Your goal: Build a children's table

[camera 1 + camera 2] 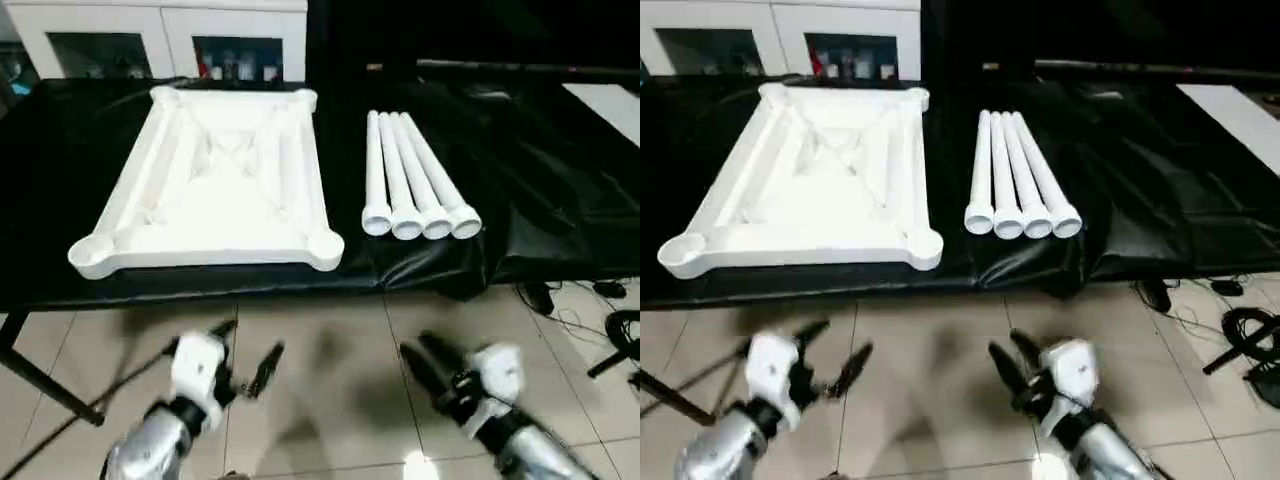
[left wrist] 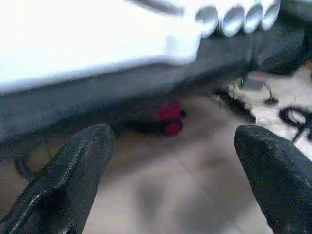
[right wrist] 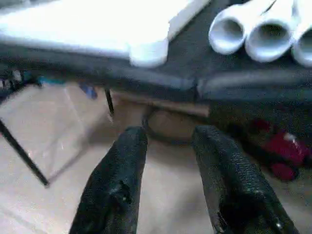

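Left eye view: tabletop (image 1: 215, 185) lies ribbed side up on the black-draped table (image 1: 520, 190), four legs (image 1: 415, 180) bundled just beside it, sockets empty. Assembly looks unstarted. Left gripper (image 1: 250, 360) hangs over the floor, jaws spread wide, holding nothing; right gripper (image 1: 1008, 362) likewise, jaws parted narrowly. Your next move calls for reaching to a leg's end. Far corner sockets are hard to make out; the red object (image 2: 170, 117) under the table can't be identified.
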Robot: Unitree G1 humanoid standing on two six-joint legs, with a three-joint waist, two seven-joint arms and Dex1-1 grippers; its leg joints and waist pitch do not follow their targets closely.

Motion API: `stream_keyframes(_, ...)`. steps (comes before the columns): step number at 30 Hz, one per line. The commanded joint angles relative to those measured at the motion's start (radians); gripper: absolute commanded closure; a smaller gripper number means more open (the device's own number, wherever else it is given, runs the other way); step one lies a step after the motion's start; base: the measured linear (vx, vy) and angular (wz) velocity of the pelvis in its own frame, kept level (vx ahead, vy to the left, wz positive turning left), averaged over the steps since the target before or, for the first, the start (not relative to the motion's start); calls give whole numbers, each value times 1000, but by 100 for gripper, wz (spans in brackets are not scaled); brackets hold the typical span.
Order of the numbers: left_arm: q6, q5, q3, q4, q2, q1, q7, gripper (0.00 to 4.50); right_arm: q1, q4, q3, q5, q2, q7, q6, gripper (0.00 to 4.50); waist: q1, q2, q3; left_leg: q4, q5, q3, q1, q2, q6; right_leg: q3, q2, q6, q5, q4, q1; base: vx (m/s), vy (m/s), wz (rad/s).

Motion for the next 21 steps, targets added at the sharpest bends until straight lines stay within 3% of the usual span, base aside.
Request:
stream_keyframes(1,99,-21,44,-130,-5,-68,64,0,-55,-142,-80,85,2,-61,105,233,-3,4,-34,-63,-197,-18,-1,40,55,62,-82,-85,-2,-89,20,0,0,0)
stream_keyframes(2,117,-3,68,-126,-21,-132,114,0,-108,-147,-106,100,14,-100,135,222,-4,0,-33,-62,-185,-16,-1,38,54,60,-79,-86,18,-87,18,0,0,0)
stream_keyframes(4,128,10,84,-119,-33,-175,148,0,-145,-147,-121,111,21,-127,155,213,-7,3,-36,-54,-152,-13,2,28,38,59,-78,-82,23,-86,18,0,0,0)
stream_keyframes(5,133,13,86,-117,-34,-182,155,0,-151,-144,-123,108,21,-132,160,201,-6,4,-37,-53,-137,-14,0,29,37,60,-79,-79,43,-85,20,0,0,0)
stream_keyframes(6,186,49,105,-88,-47,-251,219,0,-207,-117,-134,77,22,-172,199,190,-8,0,-37,-54,-107,-15,-5,27,32,58,-73,-69,95,-78,24,0,0,0)
stream_keyframes(7,222,68,115,-66,-52,-293,254,0,-240,-96,-135,56,21,-186,216,180,-7,-17,-42,-48,-84,-13,-3,21,34,57,-71,-59,124,-73,28,0,0,0)
stream_keyframes(8,220,78,129,24,-47,-399,285,0,-334,-17,-130,-2,24,-217,229,180,-9,-25,-46,-46,-72,-12,-1,18,33,58,-69,-55,134,-73,28,0,0,0)
stream_keyframes(9,207,101,124,53,-43,-436,295,0,-368,13,-134,-6,27,-226,227,173,-8,-15,-55,-40,-35,-14,4,11,23,60,-69,-64,165,-66,28,0,0,0)
stream_keyframes(10,207,101,124,53,-43,-436,295,0,-368,13,-134,-6,27,-226,227,173,-7,-13,-56,-40,-23,-15,3,13,21,61,-70,-68,191,-64,27,0,0,0)
stream_keyframes(11,226,119,109,44,-26,-449,284,0,-406,26,-123,-8,35,-245,246,150,-3,-10,-60,-37,15,-18,0,22,20,60,-71,-73,284,-53,31,0,0,0)
stream_keyframes(12,226,119,109,44,-26,-449,284,0,-406,26,-123,-8,35,-245,246,142,-11,-6,-60,-34,34,-17,-3,20,20,58,-66,-79,366,-48,31,0,0,0)
stream_keyframes(13,236,125,101,22,-28,-444,284,0,-425,29,-123,-2,36,-256,266,142,-9,8,-62,-32,41,-18,-3,19,14,58,-66,-81,398,-42,32,0,0,0)
stream_keyframes(16,244,165,71,-11,-50,-438,317,0,-472,38,-142,20,47,-313,324,142,-11,7,-71,-23,66,-16,-4,17,6,59,-62,-95,512,-34,38,0,0,0)
stream_keyframes(17,264,149,71,-13,-72,-452,324,0,-488,48,-131,4,42,-323,340,142,-8,4,-69,-22,53,-13,-2,19,6,60,-63,-99,514,-36,33,0,0,0)
stream_keyframes(18,282,137,63,-6,-80,-467,316,0,-503,63,-125,-18,46,-332,347,142,-6,11,-66,-25,18,-12,-3,19,0,60,-66,-105,466,-38,31,0,0,0)
stream_keyframes(19,282,137,63,-6,-80,-467,316,0,-503,63,-125,-18,46,-332,347,142,-6,9,-63,-26,-5,-10,-2,19,-3,60,-67,-104,428,-44,28,0,0,0)
stream_keyframes(21,286,188,34,16,-44,-488,308,0,-528,78,-95,-62,56,-330,361,142,-7,11,-59,-35,-79,-14,-4,21,-19,60,-73,-99,269,-54,31,0,0,0)
